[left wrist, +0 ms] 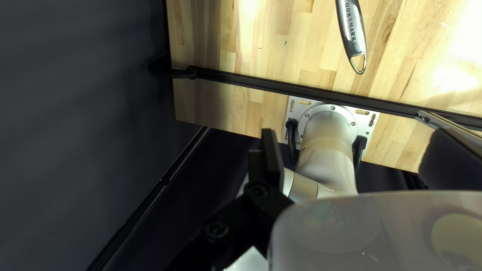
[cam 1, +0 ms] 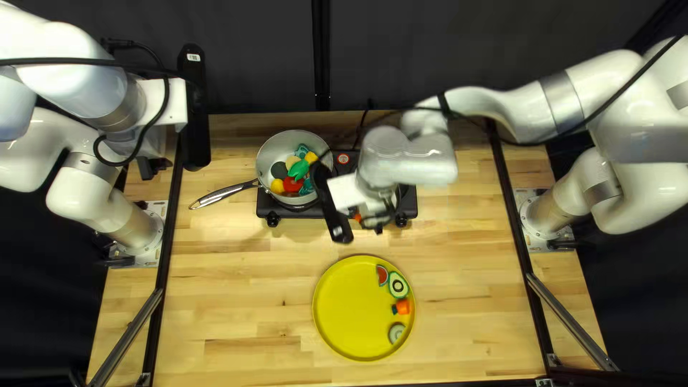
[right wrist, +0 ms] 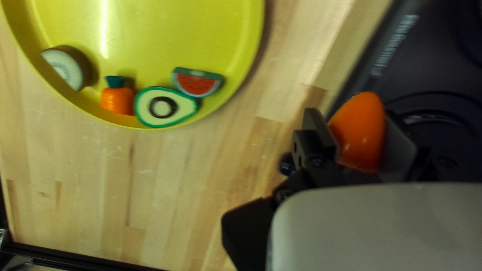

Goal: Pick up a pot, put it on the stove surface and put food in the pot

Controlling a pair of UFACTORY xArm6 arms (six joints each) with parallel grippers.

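In the top left view my right gripper (cam 1: 367,219) hangs over the front of the black stove (cam 1: 407,204), right of the pot (cam 1: 269,154). The pot rests at the stove's left side, several toy foods inside. At the right wrist, my gripper (right wrist: 359,135) is shut on an orange food piece (right wrist: 360,131). The yellow plate (cam 1: 344,308) holds a watermelon slice (right wrist: 197,84), avocado half (right wrist: 163,107), carrot (right wrist: 117,100) and round slice (right wrist: 66,69). My left gripper (cam 1: 150,168) is raised over the left table edge; in its wrist view the gripper (left wrist: 357,155) is open, holding nothing.
The pot's handle (cam 1: 228,193) points left, and its end (left wrist: 353,30) shows in the left wrist view beyond the black table rail (left wrist: 301,90). My right arm crosses above the stove's right half. The plate lies in front of the stove.
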